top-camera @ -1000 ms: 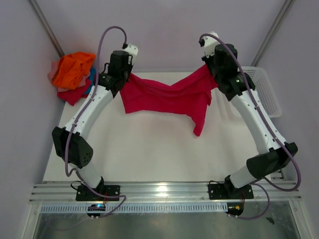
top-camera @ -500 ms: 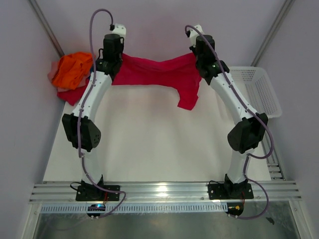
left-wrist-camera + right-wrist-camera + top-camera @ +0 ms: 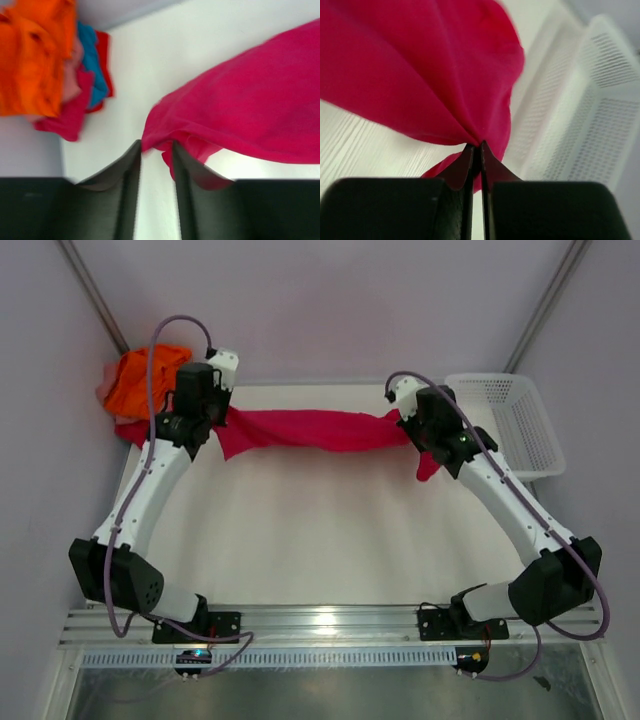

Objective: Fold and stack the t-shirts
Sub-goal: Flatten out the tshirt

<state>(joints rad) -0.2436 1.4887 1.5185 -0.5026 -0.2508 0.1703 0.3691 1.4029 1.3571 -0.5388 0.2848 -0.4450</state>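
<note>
Crimson cloth t-shirt [image 3: 310,430] stretches as a long band between two tools over the white table [image 3: 300,540]. Right tool [image 3: 476,146], fingers pinched almost together, grips one end just beside the white plastic mesh basket [image 3: 505,425]. Left tool [image 3: 156,146] is opening, letting go of the bunched other end well away from that basket, near a heap of orange, blue, red and pink t-shirts [image 3: 140,385].

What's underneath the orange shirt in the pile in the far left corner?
Under the orange shirt peek a pale pink one, a blue one and red cloth at the bottom. How many garments lie beneath, and whether they are folded, is covered.
</note>
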